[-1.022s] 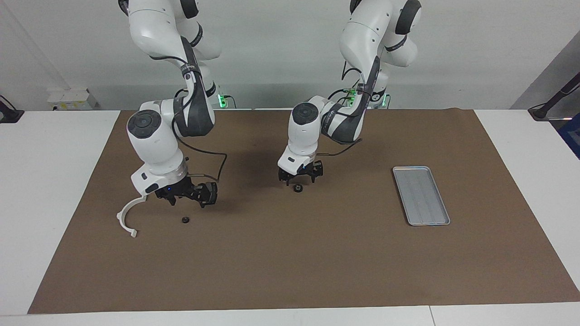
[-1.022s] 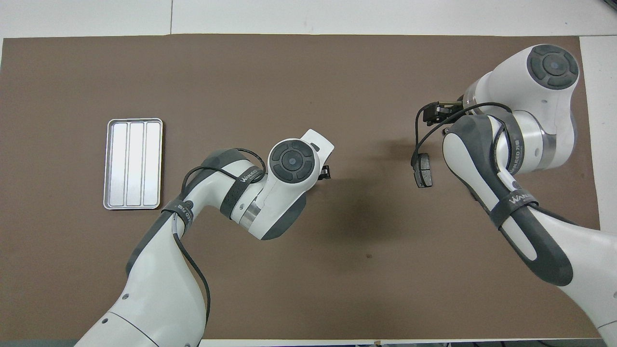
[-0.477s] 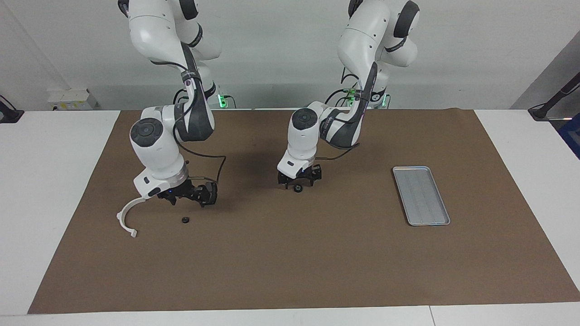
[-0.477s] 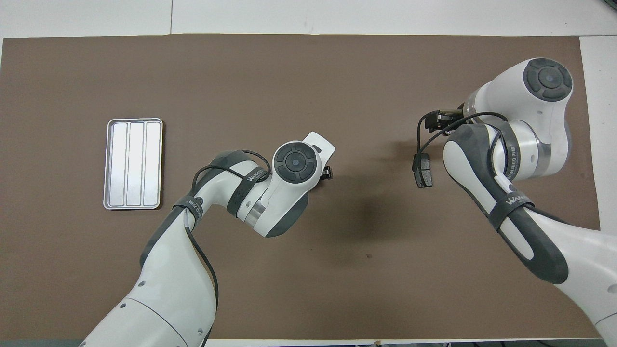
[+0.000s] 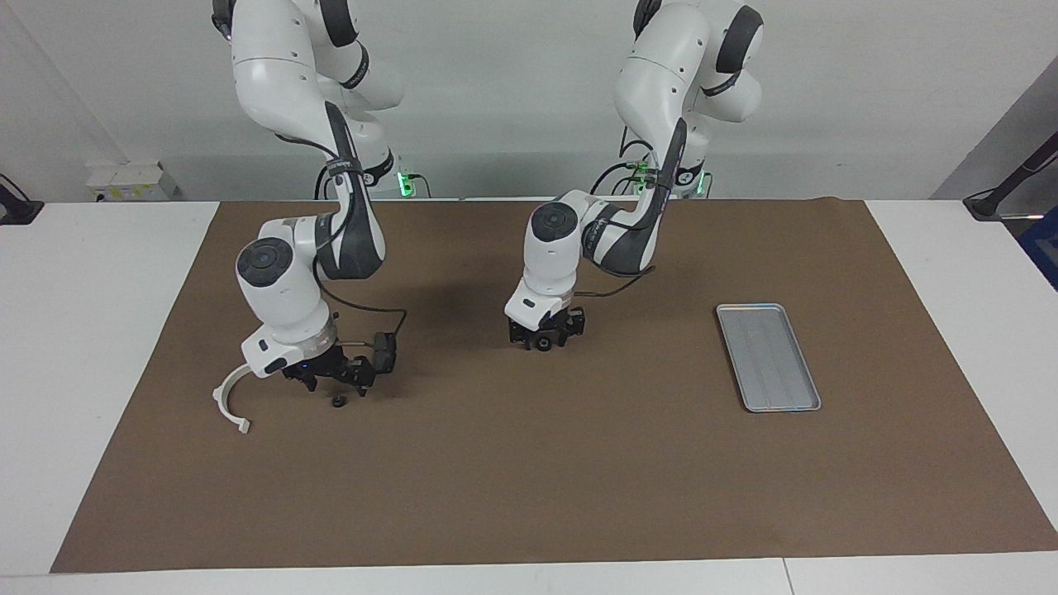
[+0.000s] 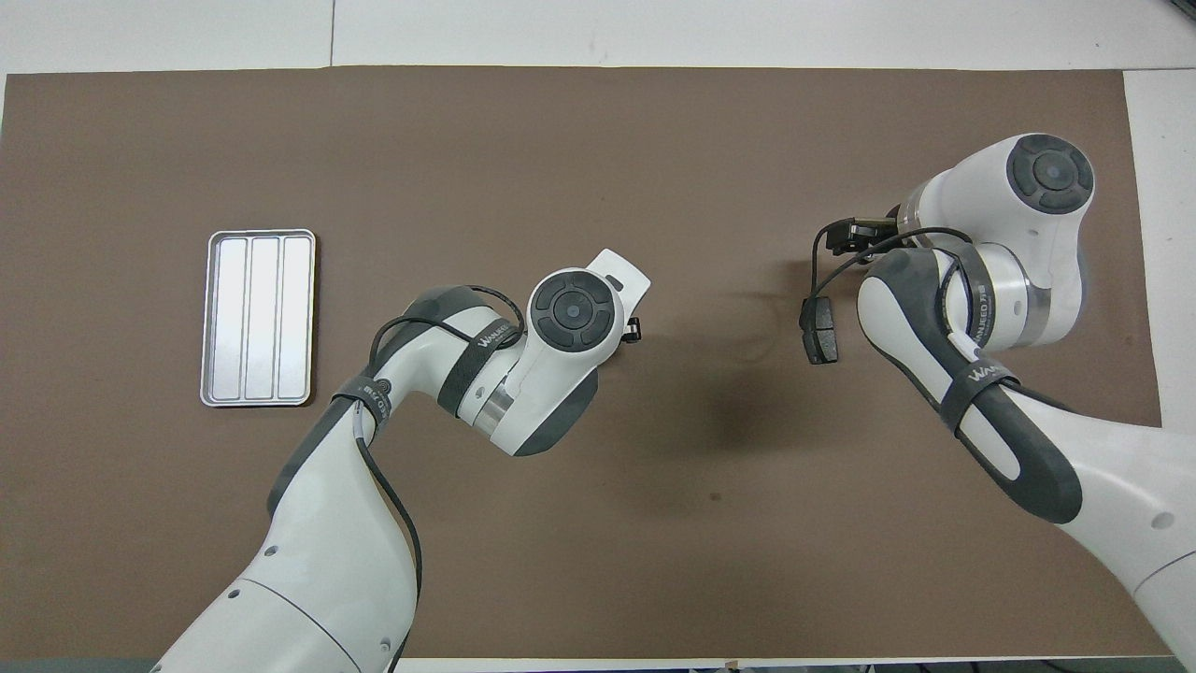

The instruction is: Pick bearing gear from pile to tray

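Left gripper (image 5: 543,340) is down on the mat (image 5: 529,463), fingers closing around a small black gear (image 5: 543,345); right gripper (image 5: 335,382) hangs spread over another gear (image 5: 338,402).
Beside the right gripper lie a white bracket (image 5: 227,397) and a dark plate (image 6: 821,330), which the facing view shows. The overhead view hides both gears under the arms. Tray (image 5: 769,357) sits well apart, at the left arm's end.

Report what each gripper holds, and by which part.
The left gripper is down at a small black round piece on the mat; whether it grips it cannot be told. The right gripper, open, holds nothing above a second black piece.
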You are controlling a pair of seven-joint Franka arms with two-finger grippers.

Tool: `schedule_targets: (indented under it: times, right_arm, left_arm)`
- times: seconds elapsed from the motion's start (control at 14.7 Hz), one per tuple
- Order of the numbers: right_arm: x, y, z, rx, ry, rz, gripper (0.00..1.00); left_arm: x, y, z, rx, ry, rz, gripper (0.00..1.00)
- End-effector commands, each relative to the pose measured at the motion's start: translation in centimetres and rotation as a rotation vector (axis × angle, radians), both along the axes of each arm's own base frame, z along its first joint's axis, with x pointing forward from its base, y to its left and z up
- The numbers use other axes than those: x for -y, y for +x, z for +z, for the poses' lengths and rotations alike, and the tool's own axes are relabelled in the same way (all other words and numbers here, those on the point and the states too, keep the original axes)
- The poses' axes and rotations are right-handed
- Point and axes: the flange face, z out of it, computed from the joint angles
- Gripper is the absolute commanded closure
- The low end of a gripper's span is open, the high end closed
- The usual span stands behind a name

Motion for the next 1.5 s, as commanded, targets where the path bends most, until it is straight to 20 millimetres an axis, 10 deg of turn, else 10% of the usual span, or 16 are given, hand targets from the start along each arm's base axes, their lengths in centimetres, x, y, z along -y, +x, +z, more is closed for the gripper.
schedule_targets:
  times: [0.0,0.68,1.16,1.43]
  right_arm:
    - [1.0,0.6,-0.4,0.022,-0.004,0.0,0.0]
    - [1.0,1.6,-2.7,0.05,0.004,-0.008,0.12]
    - [1.1,1.3,-2.9,0.017,0.013,-0.02,0.34]
    - [0.9,1.4,-2.4,-0.003,0.013,-0.02,0.43]
  left_arm:
    - [-0.1,0.3,-0.5,-0.004,0.04,-0.003,1.0]
    - [-5.8,7.1,7.7,-0.044,0.084,0.062,1.0]
    - [-18.9,8.7,18.7,-0.095,0.063,-0.02,1.0]
    - [-29.1,9.4,20.0,-0.138,0.054,-0.141,1.0]
